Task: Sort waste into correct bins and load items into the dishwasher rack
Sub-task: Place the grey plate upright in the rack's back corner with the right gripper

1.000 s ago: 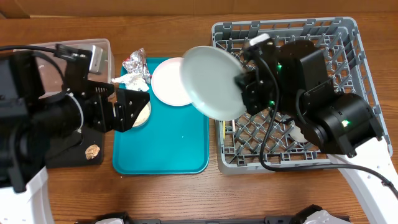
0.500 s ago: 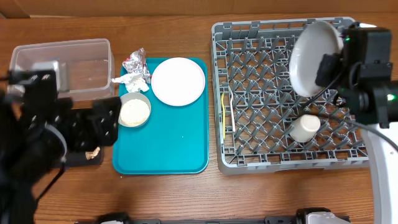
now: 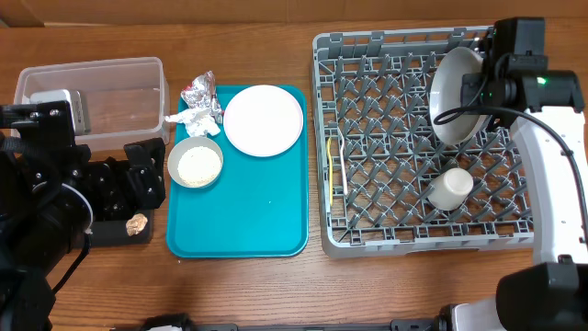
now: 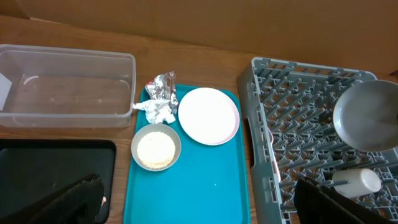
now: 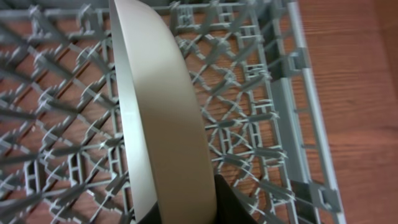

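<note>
The right pincer (image 5: pixel 186 208) is clenching the grey plate (image 5: pixel 155 106) on edge, rack (image 5: pixel 261 124) pegs crowding beside it. The left pincer (image 4: pixel 205 202) is hanging released.

1 teal tray (image 3: pixel 253 207) lies flat on the wooden desk (image 3: pixel 276 290), its long sides running front to back; a plain brown board (image 4: pixel 249 25) stands behind the desk.
</note>
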